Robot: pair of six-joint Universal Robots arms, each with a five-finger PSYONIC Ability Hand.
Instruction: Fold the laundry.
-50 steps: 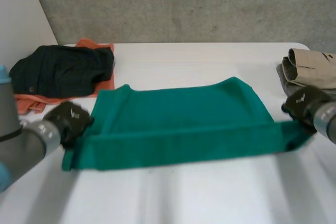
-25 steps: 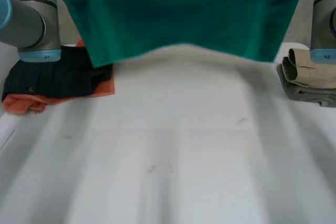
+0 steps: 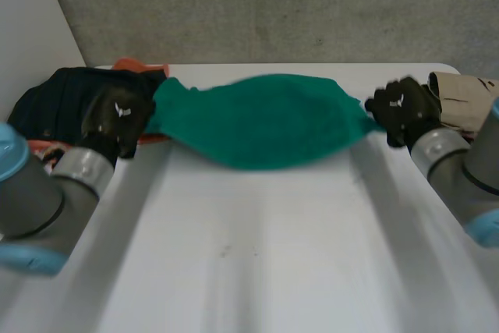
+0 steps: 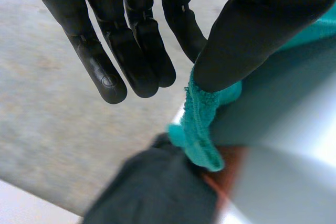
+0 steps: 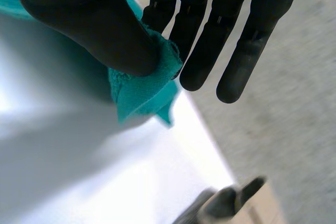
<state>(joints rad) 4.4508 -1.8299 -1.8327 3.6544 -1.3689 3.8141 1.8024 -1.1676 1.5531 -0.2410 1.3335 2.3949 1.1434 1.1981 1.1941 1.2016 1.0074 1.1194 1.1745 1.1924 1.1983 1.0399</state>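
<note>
Head view: green cloth (image 3: 265, 118) strung slack btwn both hands over the far part of the white table (image 3: 257, 271), long axis running side to side, middle bellying toward the robot. Left hand (image 3: 117, 118) has one end, right hand (image 3: 401, 111) the other, so the cloth lies inboard of each hand, neither nearer than the other. Can't tell if the belly touches the table.

Left wrist view: thumb pinches a bunched cloth end against a finger, other fingers straight & off it. Right wrist view: same pinch, thumb on a crumpled end, remaining fingers straight.

Dark garment (image 3: 54, 99) on orange cloth (image 3: 136, 64) sits just beside left hand; beige garment (image 3: 468, 91) just beside right hand.

Likely next: lift it higher, w/ both hands moving together, clear of both piles.
</note>
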